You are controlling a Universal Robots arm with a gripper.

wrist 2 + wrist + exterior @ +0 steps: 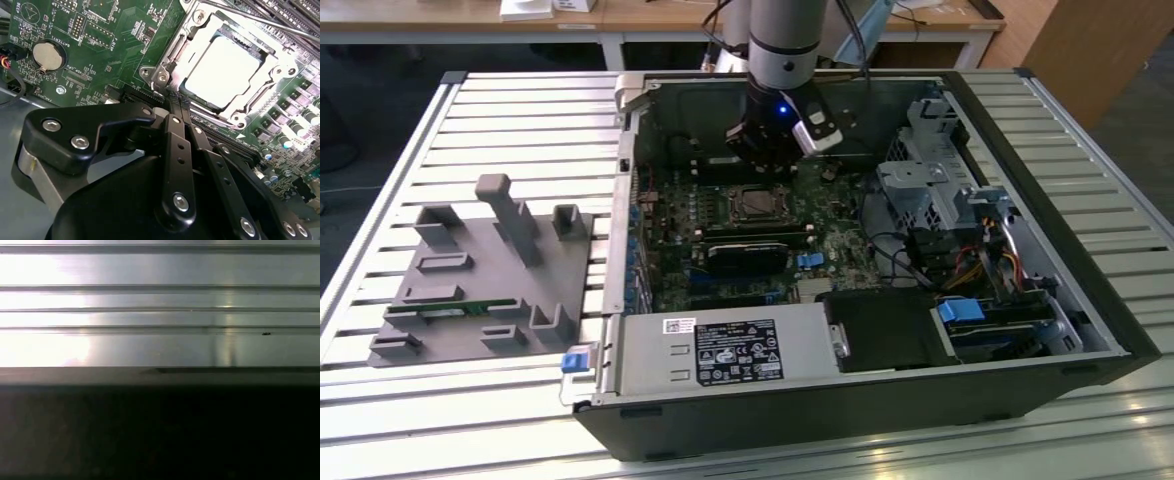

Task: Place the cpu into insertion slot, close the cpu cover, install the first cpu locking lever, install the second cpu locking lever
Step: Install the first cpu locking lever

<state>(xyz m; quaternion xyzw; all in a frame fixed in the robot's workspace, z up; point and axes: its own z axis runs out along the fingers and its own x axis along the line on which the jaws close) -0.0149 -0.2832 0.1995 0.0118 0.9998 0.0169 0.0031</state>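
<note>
Gripper (176, 107) linkages fill the near field of the second wrist view; note that the fingers (172, 125) are drawn together, tips touching, with nothing clamped between them. Their tips sit just beside the corner of the insertion slot (165, 75).

Locate the cpu (230, 67) already seated in the insertion slot. Its bright metal top shows through the window of the cpu cover (200, 30), which appears to lie flat around the chip. Judge the first two steps as done.

Check the thin wire locking lever (250, 20) running along the far side of the insertion slot from the gripper; whether it is latched cannot be told. The step in hand reads as lever installation, with the closed fingertips serving as a pusher at the slot's near corner.

For the next move, keep the fingertips clear of the green motherboard (100, 55) and its coin cell battery (47, 55), which lies well apart from the insertion slot. Apply force on the lever only.

In the exterior view, confirm the gripper (767, 165) hangs inside the open computer case (1067, 290), just beyond the insertion slot (754, 203). The case rests on the slatted counter (520, 120).
</note>
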